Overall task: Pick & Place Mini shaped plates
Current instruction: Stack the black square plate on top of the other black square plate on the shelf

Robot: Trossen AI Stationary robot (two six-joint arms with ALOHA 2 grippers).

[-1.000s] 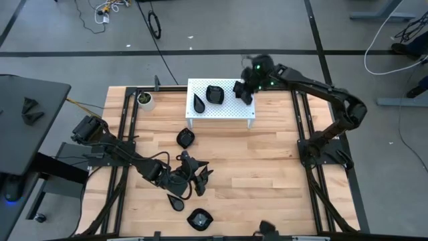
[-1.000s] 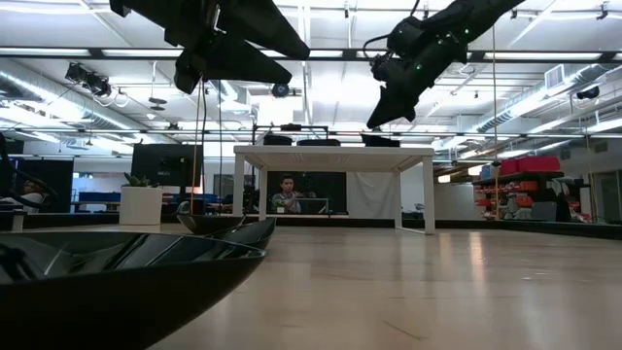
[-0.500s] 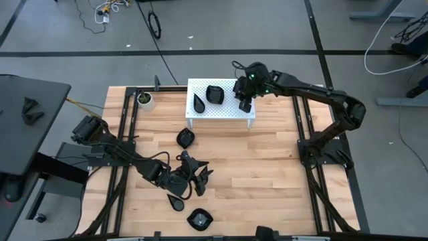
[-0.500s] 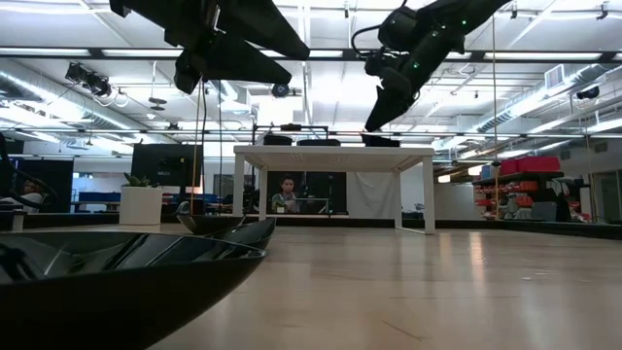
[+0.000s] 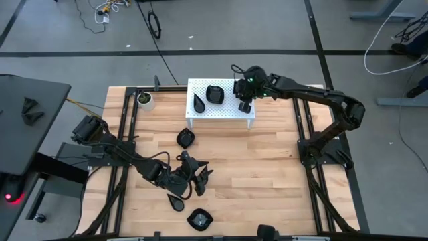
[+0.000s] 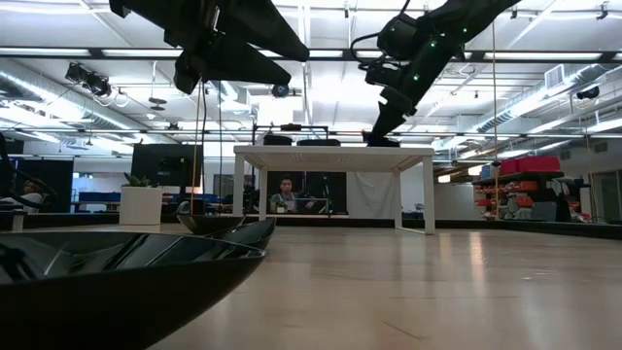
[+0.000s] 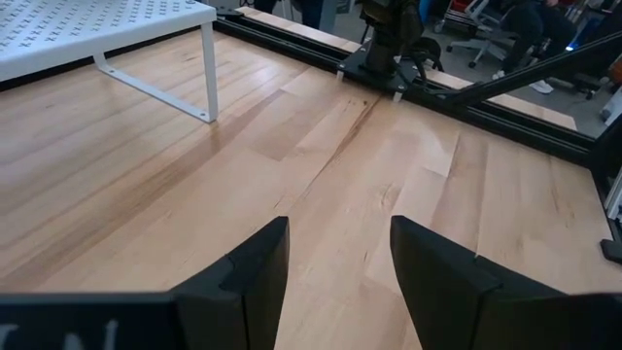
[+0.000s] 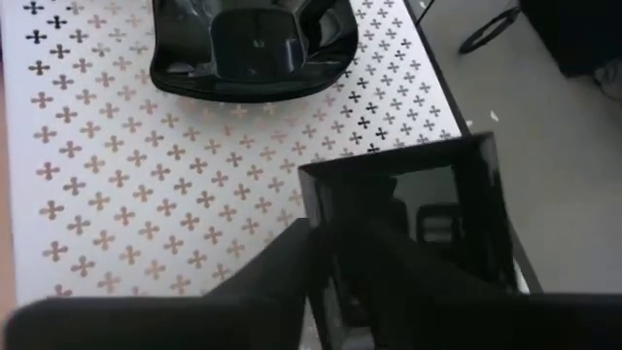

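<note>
- A square mini plate [image 8: 408, 243] rests by the closing fingers of the right end effector [image 5: 245, 98] on the white perforated shelf [image 5: 227, 110], beside a lobed plate [image 5: 215, 94] and a teardrop plate [image 5: 199, 103].
- Three more plates [image 5: 185, 138] are spread on the wooden surface [image 5: 267, 174].
- The left end effector [image 7: 335, 267] is held open above that surface.

grey floor [image 5: 221, 27] with cables [image 5: 155, 25], bright ceiling strip lights [image 6: 321, 53] overhead.

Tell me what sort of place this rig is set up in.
Probably a large open-plan lab or workshop. Fluorescent ceiling lights run over a wide room, cables trail across the grey floor, and a person sits at a desk beyond the wooden table.
</note>
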